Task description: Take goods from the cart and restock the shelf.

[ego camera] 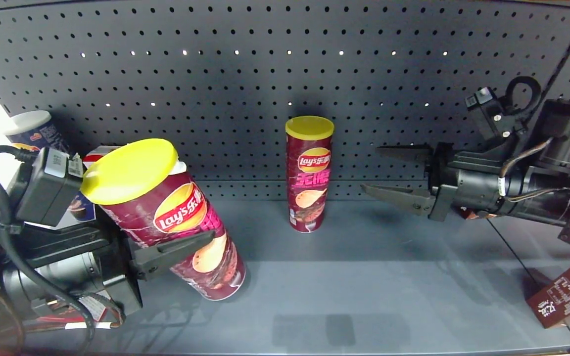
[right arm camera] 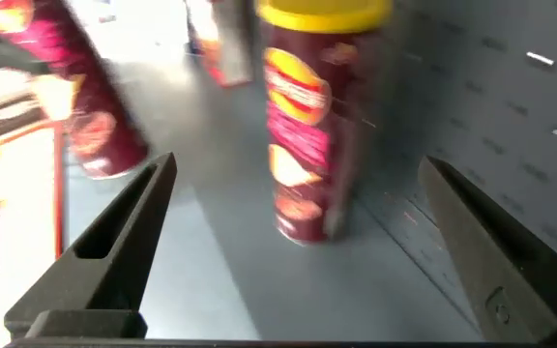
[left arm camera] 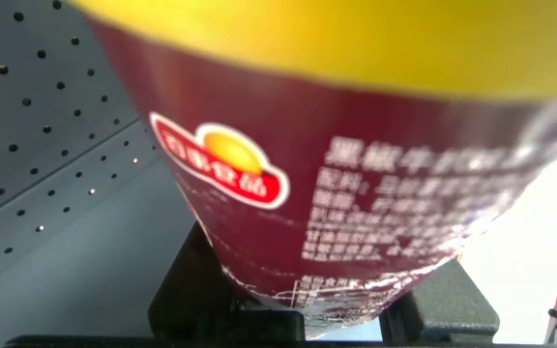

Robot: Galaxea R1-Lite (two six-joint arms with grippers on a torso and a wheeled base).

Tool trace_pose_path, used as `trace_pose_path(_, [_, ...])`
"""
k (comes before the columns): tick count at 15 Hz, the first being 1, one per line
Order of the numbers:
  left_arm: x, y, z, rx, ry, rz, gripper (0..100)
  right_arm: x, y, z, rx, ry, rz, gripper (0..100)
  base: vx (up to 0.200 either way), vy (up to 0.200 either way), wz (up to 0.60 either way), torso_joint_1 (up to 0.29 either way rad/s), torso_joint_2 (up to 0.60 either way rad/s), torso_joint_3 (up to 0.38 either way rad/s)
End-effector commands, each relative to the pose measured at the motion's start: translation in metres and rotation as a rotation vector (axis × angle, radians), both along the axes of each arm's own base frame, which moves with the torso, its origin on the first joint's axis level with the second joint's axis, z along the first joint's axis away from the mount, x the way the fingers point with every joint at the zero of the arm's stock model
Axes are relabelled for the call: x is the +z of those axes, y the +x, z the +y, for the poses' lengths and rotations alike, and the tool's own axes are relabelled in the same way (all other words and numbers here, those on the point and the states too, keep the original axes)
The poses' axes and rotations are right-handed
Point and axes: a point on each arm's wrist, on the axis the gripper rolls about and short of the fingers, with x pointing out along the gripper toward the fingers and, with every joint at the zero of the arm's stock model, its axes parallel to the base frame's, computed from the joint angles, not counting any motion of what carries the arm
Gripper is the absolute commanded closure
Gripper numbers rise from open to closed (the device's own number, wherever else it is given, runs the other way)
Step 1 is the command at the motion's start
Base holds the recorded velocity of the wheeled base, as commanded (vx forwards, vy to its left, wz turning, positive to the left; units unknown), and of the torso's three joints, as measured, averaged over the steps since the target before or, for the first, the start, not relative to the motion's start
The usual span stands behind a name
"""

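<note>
dark pegboard panel [ego camera: 265, 74] behind, brown box [ego camera: 569, 296] at the far right.

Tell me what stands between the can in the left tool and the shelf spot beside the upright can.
Nothing visible does. The tilted can in the left tool is over bare shelf, and the stretch toward the upright can is free. The right tool, open, sits on that can's far side, apart.

Tilted can [ego camera: 176, 212]; upright can [ego camera: 308, 178] beyond
</note>
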Motion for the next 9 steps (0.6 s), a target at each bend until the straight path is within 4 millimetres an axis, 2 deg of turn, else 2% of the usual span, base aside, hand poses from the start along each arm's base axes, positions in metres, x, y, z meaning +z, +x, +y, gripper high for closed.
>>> trace_pose_path(1, [-0.001,0.001,0.000,0.002,0.001,0.002,100,-0.010,0.019,0.009,0.027,-0.008,0.016,0,0.000,0.000,0.00,0.000,0.00,0.000])
trace_pose_path(4, [-0.001,0.002,-0.001,-0.001,0.001,0.005,100,-0.013,0.031,0.019,0.048,-0.009,0.019,0,0.000,0.000,0.00,0.000,0.00,0.000])
trace_pose_path(9, [-0.001,0.002,-0.001,-0.001,0.002,0.009,100,-0.032,0.050,0.042,0.082,-0.031,0.043,0,0.000,0.000,0.00,0.000,0.00,0.000])
